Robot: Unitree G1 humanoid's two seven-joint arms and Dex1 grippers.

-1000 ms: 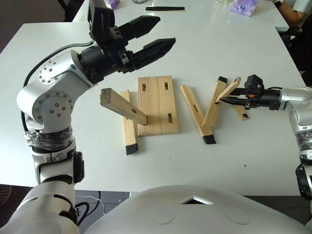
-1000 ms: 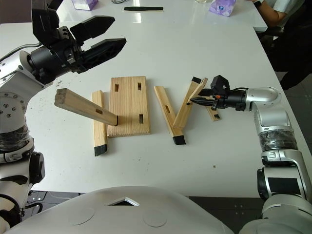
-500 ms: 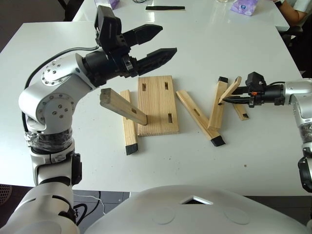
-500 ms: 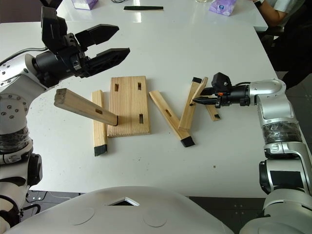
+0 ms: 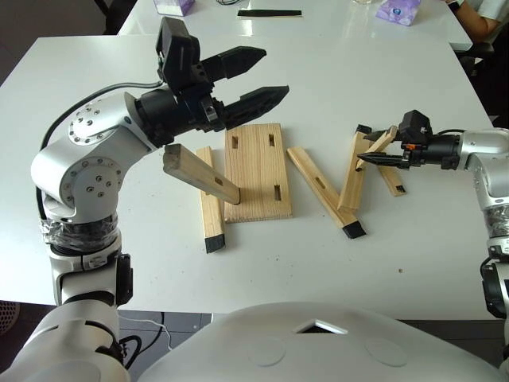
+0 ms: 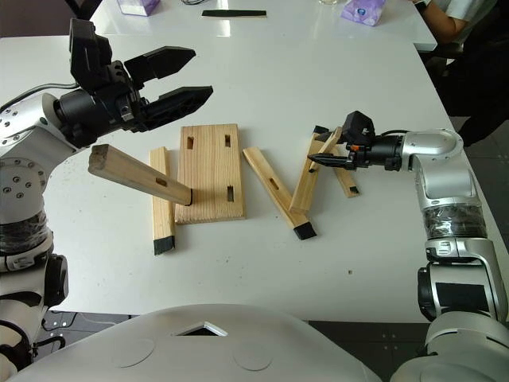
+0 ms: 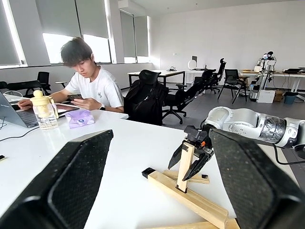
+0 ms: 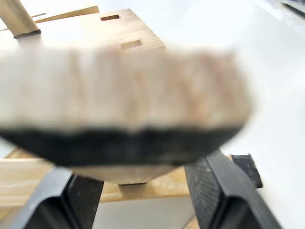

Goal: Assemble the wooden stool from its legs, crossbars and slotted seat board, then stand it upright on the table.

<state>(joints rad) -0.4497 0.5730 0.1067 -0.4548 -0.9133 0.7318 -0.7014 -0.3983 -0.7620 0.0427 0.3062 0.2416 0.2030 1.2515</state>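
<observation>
The slotted seat board (image 5: 256, 171) lies flat mid-table. One leg (image 5: 199, 170) is stuck in its near-left slot and tilts up to the left. A second leg (image 5: 211, 213) lies flat beside the board. Right of the board, two more legs (image 5: 318, 187) (image 5: 352, 177) form a V. My left gripper (image 5: 274, 72) hangs open in the air above the board's far end. My right gripper (image 5: 367, 157) is part open around a short crossbar (image 5: 382, 139), which stands in the slot of the right-hand leg of the V; the right wrist view shows that crossbar (image 8: 124, 86) between the fingers (image 8: 224, 191). Another crossbar (image 5: 392, 182) lies under the right gripper.
A black strip (image 5: 270, 13) and a purple packet (image 5: 397, 11) lie at the table's far edge. A bottle (image 7: 42, 106) stands on a far table where a person sits. The near half of the table is bare white surface (image 5: 278, 263).
The two legs of the V slid: the slotted one swung so its near end went right. My right gripper with the crossbar shifted slightly left. My left gripper moved a little to the right.
</observation>
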